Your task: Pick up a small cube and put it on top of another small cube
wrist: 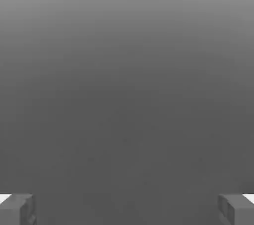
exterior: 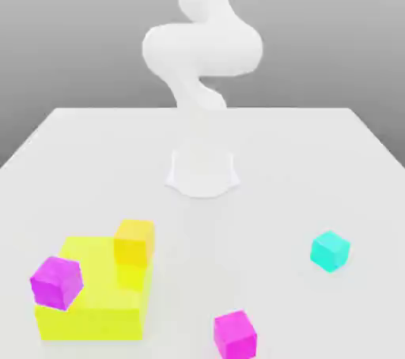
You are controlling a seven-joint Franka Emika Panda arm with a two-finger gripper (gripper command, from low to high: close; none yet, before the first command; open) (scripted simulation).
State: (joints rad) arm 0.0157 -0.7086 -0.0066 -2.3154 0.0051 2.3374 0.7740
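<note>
**A:** Well, biggest first: the white tabletop (exterior: 316, 160), then the large flat lemon-yellow block (exterior: 95, 310) near the exterior view's lower left. Where are the task's cubes?

**B:** The small orange-yellow cube (exterior: 134, 240) stands on that block's far corner. One small plain magenta cube (exterior: 56, 281) sits at the block's left edge, seemingly resting on it; its twin, the second magenta cube (exterior: 235, 334), lies on the bare table toward the lower middle. A small cyan cube (exterior: 329, 251) is well apart, on the right.

**A:** And the two-finger gripper (wrist: 127, 209)?

**B:** Spread wide, nothing between the fingertips (wrist: 17, 208), facing blank grey.

**A:** How would you do the pick well?

**B:** I'd judge the free-standing magenta cube the easier choice: descend straight over it, square the fingers to its faces, close centred.

**A:** Any containers?

**B:** None that I can see; nothing sits inside anything.
</note>
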